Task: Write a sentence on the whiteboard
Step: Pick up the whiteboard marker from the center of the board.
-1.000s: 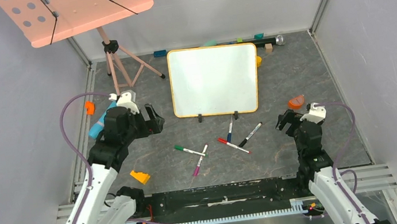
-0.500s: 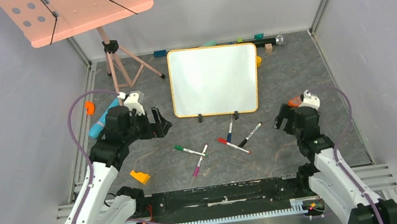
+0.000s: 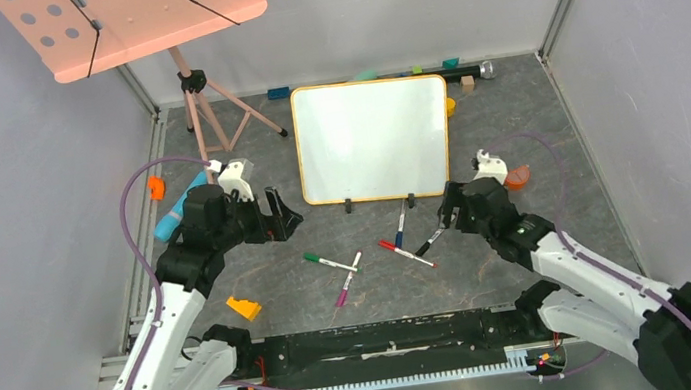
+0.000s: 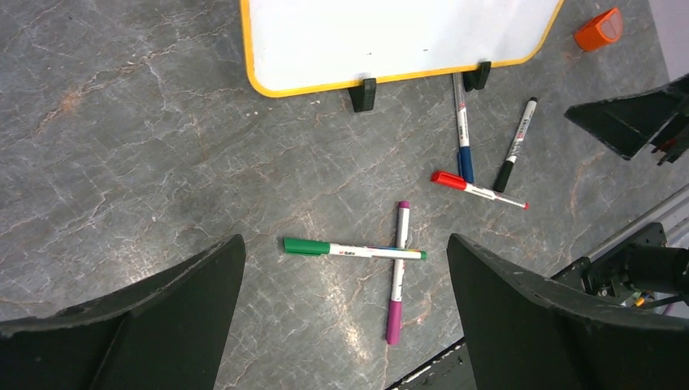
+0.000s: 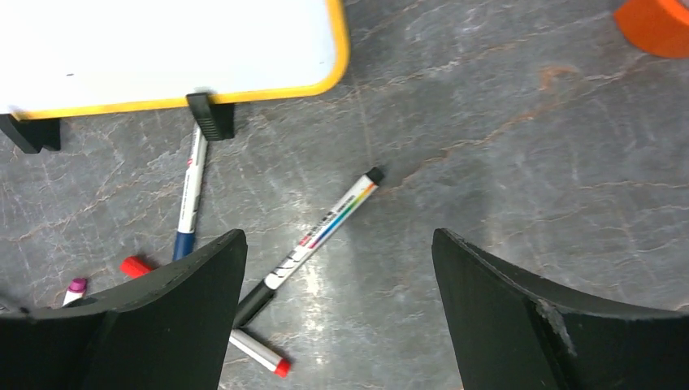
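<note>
The whiteboard (image 3: 372,139) stands propped on two black clip feet at the middle back, orange-rimmed, its face blank; no sentence shows on it. Several markers lie in front of it: green (image 3: 328,262), purple (image 3: 347,277), red (image 3: 407,252), blue (image 3: 400,224) and black (image 3: 435,235). My left gripper (image 3: 278,214) hovers open left of the board; its wrist view frames the green marker (image 4: 353,250) crossed by the purple one (image 4: 397,272). My right gripper (image 3: 451,209) is open just right of the black marker (image 5: 313,238), with the marker in view between its fingers (image 5: 337,244).
A pink music stand (image 3: 136,16) on a tripod (image 3: 198,103) rises at the back left. An orange piece (image 3: 518,176) lies right of the board, a yellow wedge (image 3: 243,308) and a blue object (image 3: 173,216) on the left. Small blocks (image 3: 416,72) line the back wall.
The right arm has swung left from the right side to just beside the black marker. The left gripper has shifted slightly right.
</note>
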Available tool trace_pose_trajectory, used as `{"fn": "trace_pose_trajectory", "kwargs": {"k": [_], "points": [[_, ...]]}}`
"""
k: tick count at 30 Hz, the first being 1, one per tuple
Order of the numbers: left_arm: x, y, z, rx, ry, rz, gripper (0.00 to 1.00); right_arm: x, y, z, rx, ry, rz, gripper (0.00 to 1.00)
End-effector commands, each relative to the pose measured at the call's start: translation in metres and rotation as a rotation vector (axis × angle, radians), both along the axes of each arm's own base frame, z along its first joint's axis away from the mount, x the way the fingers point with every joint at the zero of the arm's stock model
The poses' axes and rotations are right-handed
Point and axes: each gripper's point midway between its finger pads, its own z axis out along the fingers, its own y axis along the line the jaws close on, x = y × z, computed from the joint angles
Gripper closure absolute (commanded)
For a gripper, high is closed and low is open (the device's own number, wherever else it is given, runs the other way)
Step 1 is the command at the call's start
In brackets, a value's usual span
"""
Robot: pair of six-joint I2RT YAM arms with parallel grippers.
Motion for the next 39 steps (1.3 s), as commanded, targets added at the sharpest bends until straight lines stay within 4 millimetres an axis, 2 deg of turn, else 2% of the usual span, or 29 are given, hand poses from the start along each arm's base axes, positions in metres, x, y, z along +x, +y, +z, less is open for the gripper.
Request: {"fn": "trace_pose_trajectory", "kwargs": {"k": [1, 6, 8, 14, 24, 32, 33, 35, 38, 39], "points": [[0.001, -0.007, 0.011, -0.016, -0.053, -0.050, 0.00, 0.017, 0.019, 0.024, 0.015, -0.056, -0.077, 0.13], [-0.001, -0.011, 0.012, -0.033, -0.053, -0.073, 0.00, 0.017, 0.033, 0.023, -0.029, -0.025, -0.148, 0.11], [-0.001, -0.010, 0.012, -0.032, -0.054, -0.070, 0.00, 0.013, 0.028, 0.018, -0.044, 0.018, -0.209, 0.12], [-0.002, -0.013, 0.011, -0.038, -0.052, -0.081, 0.00, -0.001, 0.018, -0.006, -0.007, 0.090, -0.371, 0.27], [-0.001, -0.012, 0.009, -0.034, -0.047, -0.079, 0.00, 0.002, 0.024, -0.027, -0.075, 0.182, -0.415, 0.34], [-0.002, -0.014, 0.007, -0.039, -0.047, -0.092, 0.00, 0.005, 0.028, -0.044, -0.067, 0.192, -0.443, 0.39], [-0.002, -0.015, 0.007, -0.040, -0.045, -0.093, 0.00, 0.006, 0.029, -0.045, -0.067, 0.197, -0.444, 0.42], [-0.001, -0.015, 0.005, -0.040, -0.038, -0.097, 0.00, 0.005, 0.029, -0.048, -0.076, 0.205, -0.451, 0.54], [-0.003, -0.020, 0.003, -0.054, -0.022, -0.125, 0.00, 0.004, 0.020, -0.044, -0.088, 0.180, -0.481, 0.81], [-0.004, -0.023, 0.002, -0.060, -0.015, -0.139, 0.00, 0.004, 0.016, -0.040, -0.091, 0.159, -0.484, 0.87]]}}
